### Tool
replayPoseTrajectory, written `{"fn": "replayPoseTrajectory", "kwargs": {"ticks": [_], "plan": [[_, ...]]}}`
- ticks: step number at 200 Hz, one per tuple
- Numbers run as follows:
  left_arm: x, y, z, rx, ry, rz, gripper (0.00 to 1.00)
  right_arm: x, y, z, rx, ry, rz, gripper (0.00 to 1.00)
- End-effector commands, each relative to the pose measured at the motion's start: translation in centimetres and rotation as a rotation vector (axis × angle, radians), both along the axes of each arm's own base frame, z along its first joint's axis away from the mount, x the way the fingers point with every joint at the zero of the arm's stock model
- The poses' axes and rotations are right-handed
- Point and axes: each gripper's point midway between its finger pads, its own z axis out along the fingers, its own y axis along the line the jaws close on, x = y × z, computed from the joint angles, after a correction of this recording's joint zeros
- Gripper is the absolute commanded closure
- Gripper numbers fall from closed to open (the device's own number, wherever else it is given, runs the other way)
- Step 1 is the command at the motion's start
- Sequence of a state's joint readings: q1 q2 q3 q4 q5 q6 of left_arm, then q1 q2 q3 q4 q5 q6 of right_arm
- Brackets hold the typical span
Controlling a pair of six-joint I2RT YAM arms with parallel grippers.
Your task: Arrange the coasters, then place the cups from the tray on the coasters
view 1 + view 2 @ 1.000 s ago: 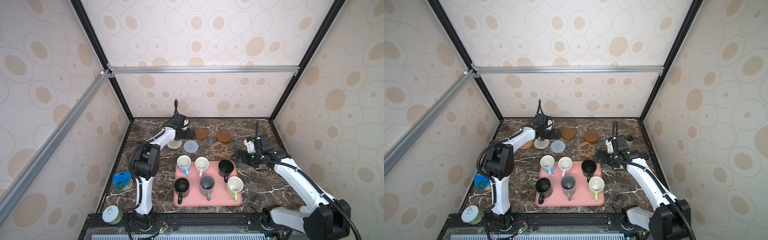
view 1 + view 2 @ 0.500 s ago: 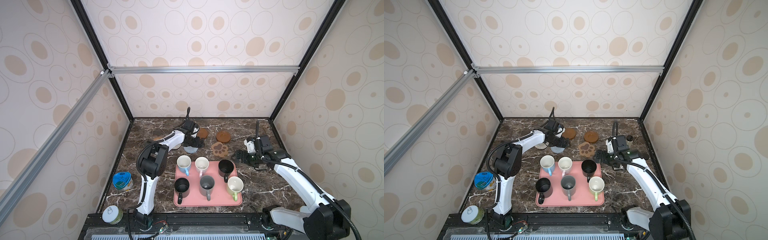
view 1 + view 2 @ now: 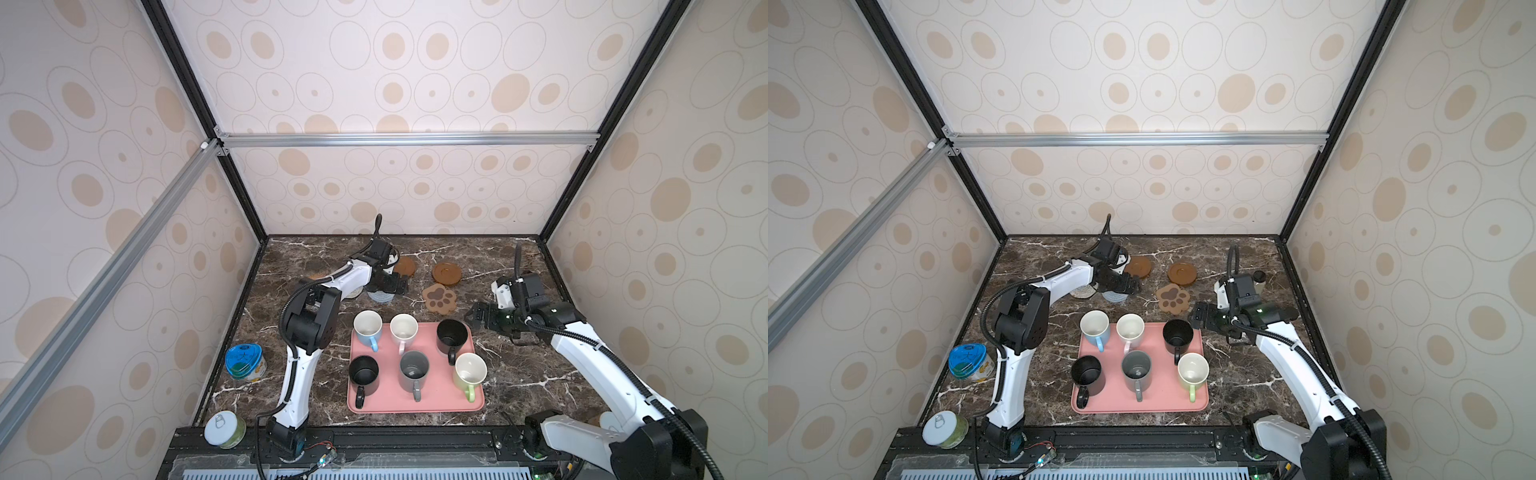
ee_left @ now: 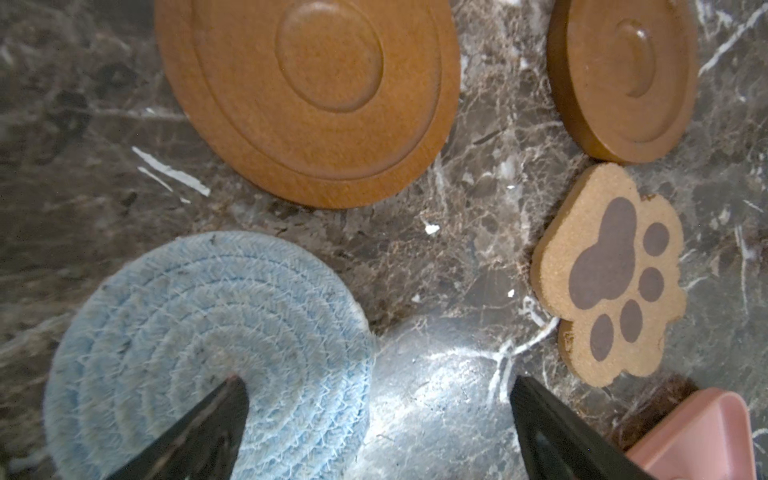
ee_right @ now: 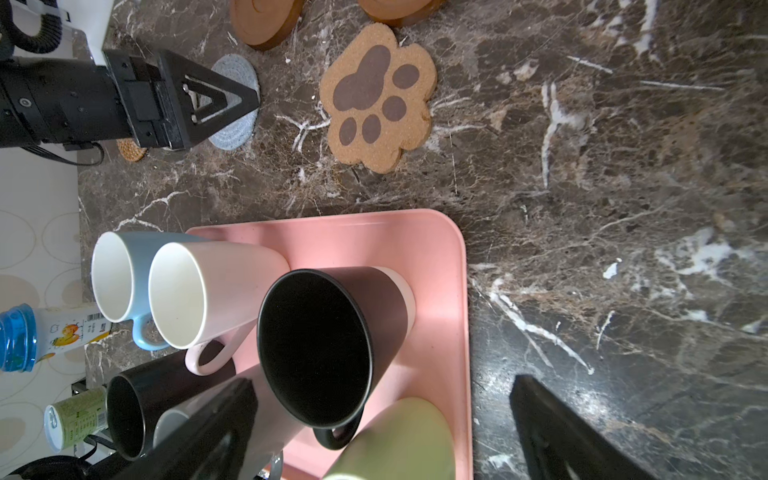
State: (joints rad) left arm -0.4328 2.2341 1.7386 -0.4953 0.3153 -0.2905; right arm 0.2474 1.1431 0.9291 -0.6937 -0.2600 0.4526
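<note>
The coasters lay in a loose cluster toward the far edge of the tabletop. The grey-blue woven coaster [image 4: 208, 353] sat near the tray. Beyond it were the two wooden discs [image 3: 405, 266] [image 3: 446, 274], with the paw-shaped coaster [image 3: 439, 298] between them and the tray's far right corner. The cream woven coaster [image 3: 355, 293] was mostly hidden under the left arm, and only a sliver of the tan rattan coaster [image 5: 132, 150] showed in the right wrist view.

All six cups stood upright on the pink tray [image 3: 415, 409], mid-tabletop toward the near edge. The light blue cup [image 3: 368, 326], pale pink cup [image 3: 403, 328] and a black cup [image 3: 451, 334] made the far row. Another black cup [image 3: 363, 372], the grey cup [image 3: 413, 368] and the pale green cup [image 3: 469, 370] made the near row.

The left pincer [image 4: 376, 386] was spread wide and empty. One finger was over the grey-blue coaster and the other over bare marble (whether it touched the weave I couldn't tell). The right pincer [image 5: 382, 380] gaped empty too, low beside the tray's far right corner, near the far-row black cup.

To me this was the arranging step, with no cup moved yet. The next move would likely need the left pincer to nip the soft coaster's rim or slide it flat. It would have to go clear of the nearer wooden disc and leave room for a cup on each coaster.
</note>
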Motion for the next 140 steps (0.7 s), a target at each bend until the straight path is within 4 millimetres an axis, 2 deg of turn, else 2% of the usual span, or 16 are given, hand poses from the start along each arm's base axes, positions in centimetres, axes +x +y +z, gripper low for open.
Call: {"fn": "replayPoseTrajectory", "kwargs": {"ticks": [1, 74, 140], "plan": [[0.2, 0.6, -1.8, 0.044, 0.028, 0.014, 0.0, 0.1, 0.0, -0.1, -0.009, -0.012, -0.009, 0.01], [-0.1, 1.3, -2.4, 0.067, 0.048, 0.038, 0.0, 1.7, 0.0, 0.2, -0.063, -0.059, 0.053, 0.01], [-0.3, 2.0, -1.5, 0.099, 0.042, 0.055, 0.0, 2.5, -0.4, 0.4, -0.134, -0.075, 0.101, 0.01]]}}
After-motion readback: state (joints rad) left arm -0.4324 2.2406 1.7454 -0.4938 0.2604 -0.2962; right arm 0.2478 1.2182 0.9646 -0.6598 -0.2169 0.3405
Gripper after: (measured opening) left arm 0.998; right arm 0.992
